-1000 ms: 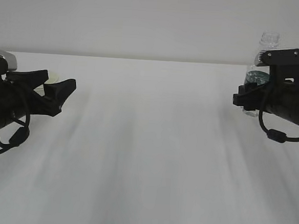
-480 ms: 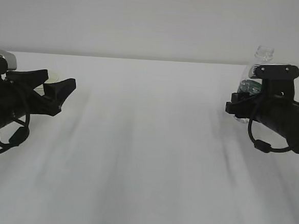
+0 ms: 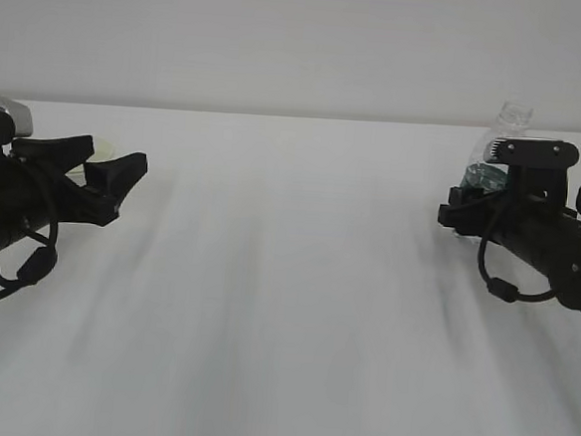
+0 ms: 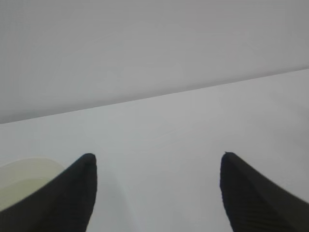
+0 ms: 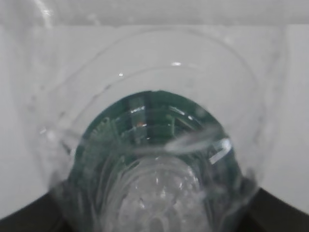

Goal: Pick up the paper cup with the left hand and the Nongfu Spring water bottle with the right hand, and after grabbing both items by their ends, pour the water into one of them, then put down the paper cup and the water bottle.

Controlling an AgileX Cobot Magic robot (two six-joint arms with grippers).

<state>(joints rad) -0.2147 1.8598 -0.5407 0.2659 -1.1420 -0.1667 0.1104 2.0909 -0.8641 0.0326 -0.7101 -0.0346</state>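
**Bottle in my right fingers, cup by my left**

Nongfu Spring water bottle (image 3: 493, 152) sits in my right hand (image 3: 471, 206) on the right side of the white table (image 3: 285, 297). My right fingers are closed around its lower part, near the dark green label. The clear neck pokes up above the black plate (image 3: 533, 150) on my arm. The bottle leans a little. In my right wrist view the bottle (image 5: 154, 159) fills almost everything – I see the clear ribbed plastic and the green band through it. I cannot tell how much water is inside.

My left hand (image 3: 109, 170) is held above the left side of the table. Its fingers (image 4: 72, 193) are spread wide and they hold nothing. Bare table shows between the two black tips.

The paper cup (image 4: 26, 179) stands on the table just beside my left fingers – on the outside of them, not between them. I see only its rolled rim and pale yellow inside. From the front, just a small bit of the cup (image 3: 106, 151) peeks out behind my fingers.
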